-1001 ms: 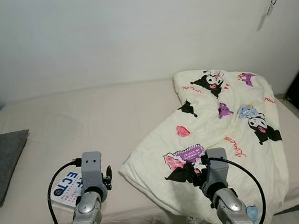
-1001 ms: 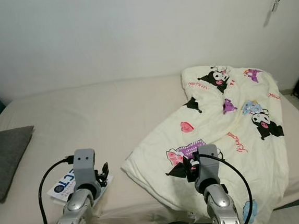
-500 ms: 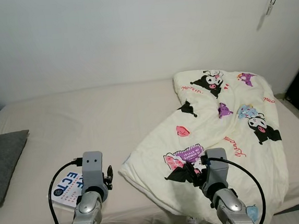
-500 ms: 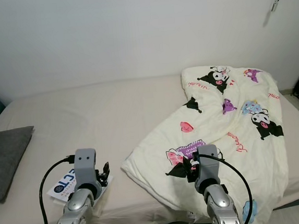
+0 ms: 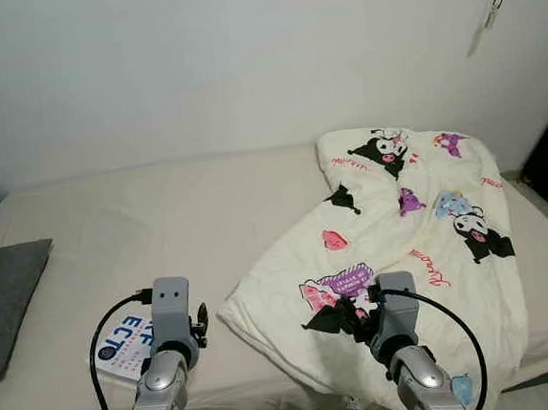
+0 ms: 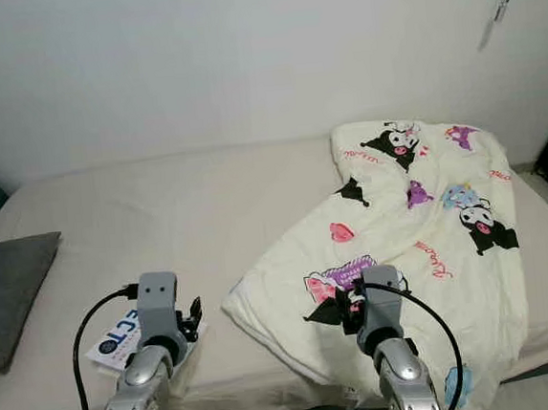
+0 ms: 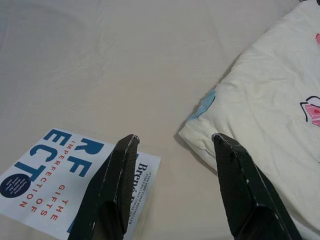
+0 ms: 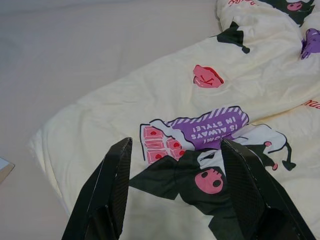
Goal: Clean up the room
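Cream cartoon-print quilt (image 5: 407, 241), crumpled and bunched across the right half of the beige-sheeted bed (image 5: 160, 215), trailing from the far wall side to the near edge. White paperback book with blue lettering (image 5: 123, 345) lying flat near the front edge, just beside the quilt's near corner but apart from it. Dark grey pillow (image 5: 4, 300) at the far left of the mattress. Left gripper (image 7: 172, 142) poised low between book and quilt corner, fingers spread, clasping nothing. Right gripper (image 8: 175, 150) hovering over the quilt's printed near section, fingers likewise parted and empty. Tidying apparently barely begun: quilt unspread and unfolded, book not yet collected, nothing in hand. Likely remaining: grasping the quilt's edge, straightening or folding it, and putting the book away.
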Controlling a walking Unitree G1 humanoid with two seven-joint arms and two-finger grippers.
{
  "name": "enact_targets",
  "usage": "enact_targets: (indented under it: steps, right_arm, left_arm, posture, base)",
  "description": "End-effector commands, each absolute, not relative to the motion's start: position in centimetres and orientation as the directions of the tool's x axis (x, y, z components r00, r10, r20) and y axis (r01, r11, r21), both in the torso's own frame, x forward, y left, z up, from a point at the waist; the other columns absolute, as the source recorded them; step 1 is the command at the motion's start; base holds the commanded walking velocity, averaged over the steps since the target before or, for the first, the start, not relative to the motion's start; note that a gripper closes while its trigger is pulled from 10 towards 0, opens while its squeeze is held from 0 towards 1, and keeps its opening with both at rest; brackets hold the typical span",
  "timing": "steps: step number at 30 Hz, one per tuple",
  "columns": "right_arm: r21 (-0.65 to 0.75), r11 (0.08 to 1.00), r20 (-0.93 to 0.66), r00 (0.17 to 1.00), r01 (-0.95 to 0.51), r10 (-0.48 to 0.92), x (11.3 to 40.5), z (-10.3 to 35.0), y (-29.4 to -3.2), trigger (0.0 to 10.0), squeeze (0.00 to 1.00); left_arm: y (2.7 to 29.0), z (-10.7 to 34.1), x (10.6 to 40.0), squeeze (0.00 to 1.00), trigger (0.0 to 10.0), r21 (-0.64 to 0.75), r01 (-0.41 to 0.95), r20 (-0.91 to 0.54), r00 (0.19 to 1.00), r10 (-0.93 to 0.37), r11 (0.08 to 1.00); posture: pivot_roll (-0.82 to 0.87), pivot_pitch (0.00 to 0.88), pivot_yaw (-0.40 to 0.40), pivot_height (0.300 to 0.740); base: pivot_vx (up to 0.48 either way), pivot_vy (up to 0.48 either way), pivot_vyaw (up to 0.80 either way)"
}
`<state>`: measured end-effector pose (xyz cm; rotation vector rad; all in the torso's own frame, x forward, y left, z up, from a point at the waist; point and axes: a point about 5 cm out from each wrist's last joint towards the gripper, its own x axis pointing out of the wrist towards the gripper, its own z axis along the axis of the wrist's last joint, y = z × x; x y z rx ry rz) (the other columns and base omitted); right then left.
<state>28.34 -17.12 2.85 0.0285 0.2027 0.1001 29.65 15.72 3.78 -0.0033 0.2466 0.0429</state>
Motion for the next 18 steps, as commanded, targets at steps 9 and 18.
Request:
enact_targets:
  steps: [9,18]
  right_arm:
    - [0.028,0.992,-0.235,0.963,-0.127,0.13,27.88,2.18,-16.97,10.0,0.0]
    - [0.016,0.988,-0.235,0.96,-0.152,0.151,28.45,2.54,-16.95,10.0,0.0]
  left_arm:
    - [15.78,3.14,29.16,0.0,10.0,0.009,-0.05,-0.263,0.963,0.051,0.999]
    - [15.85,2.81,28.66,0.0,10.0,-0.003,-0.079,-0.266,0.961,0.076,0.997]
  posture:
    - [0.01,0.086,-0.03,0.74]
    - [0.02,0.086,-0.052,0.74]
  base:
    - [0.0,0.0,0.0]
    - [0.0,0.0,0.0]
